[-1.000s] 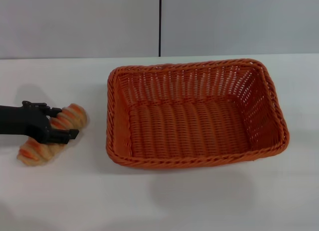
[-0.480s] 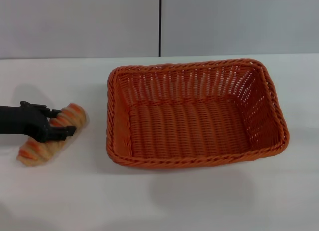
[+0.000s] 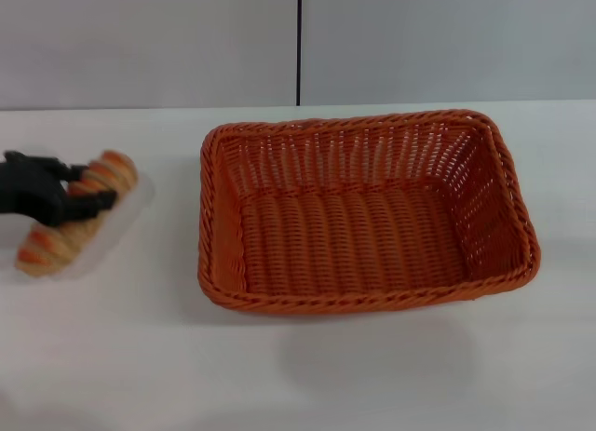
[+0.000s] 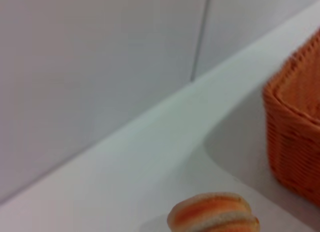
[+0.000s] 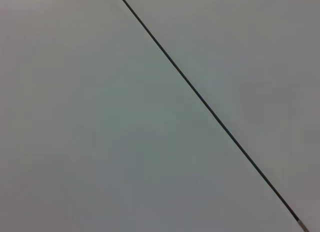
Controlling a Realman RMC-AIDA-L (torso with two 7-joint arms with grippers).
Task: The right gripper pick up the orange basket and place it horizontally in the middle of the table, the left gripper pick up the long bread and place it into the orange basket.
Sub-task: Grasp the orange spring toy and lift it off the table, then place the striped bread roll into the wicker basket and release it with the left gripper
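From the head view, the orange basket (image 3: 366,212) sits in the middle of the table (image 3: 307,375), its long side running left to right, with nothing inside. Well to its left, the left gripper (image 3: 82,196) is clamped across the middle of the long bread (image 3: 76,222). The bread's long axis runs diagonally, one end toward the robot and left, the other away and right; it looks blurred and probably lifted. Gripped only at its middle, the loaf could swing or slip, or catch the basket's near-left rim if carried too low.

In the left wrist view, one rounded end of the bread (image 4: 214,213) shows, with the basket wall (image 4: 295,137) beyond.

The right wrist view shows only a blank wall; the right gripper is out of sight
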